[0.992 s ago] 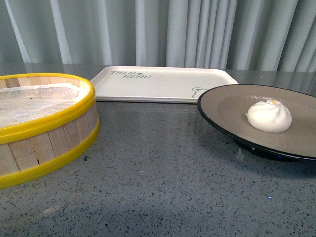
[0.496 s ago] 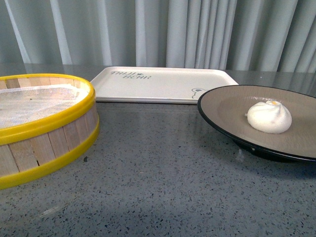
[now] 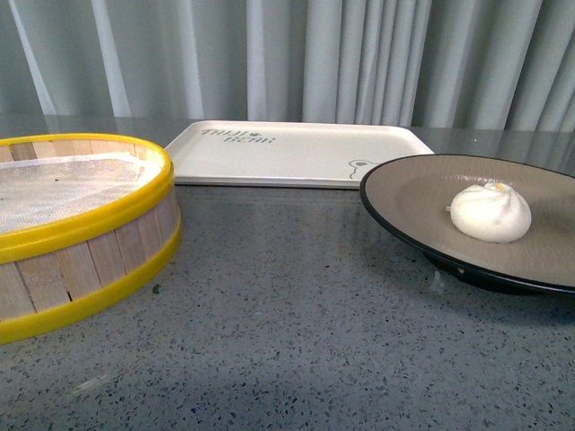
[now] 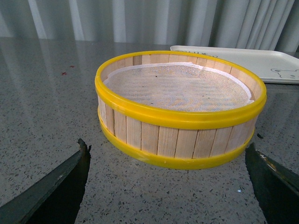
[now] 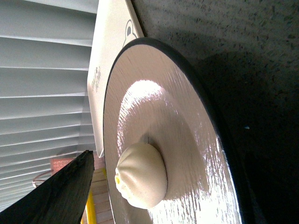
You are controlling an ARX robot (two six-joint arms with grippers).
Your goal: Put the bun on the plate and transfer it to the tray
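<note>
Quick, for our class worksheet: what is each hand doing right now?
Left hand: open, holding nothing.
Right hand: cannot tell; only one finger shows, beside the plate.

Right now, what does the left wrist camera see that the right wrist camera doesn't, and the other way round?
Only the left wrist view shows the whole yellow-rimmed wooden steamer with its white cloth liner. Only the right wrist view shows the bun sitting on the plate. Both show the cream tray with its bear drawing, the speckled grey table and the curtain.
</note>
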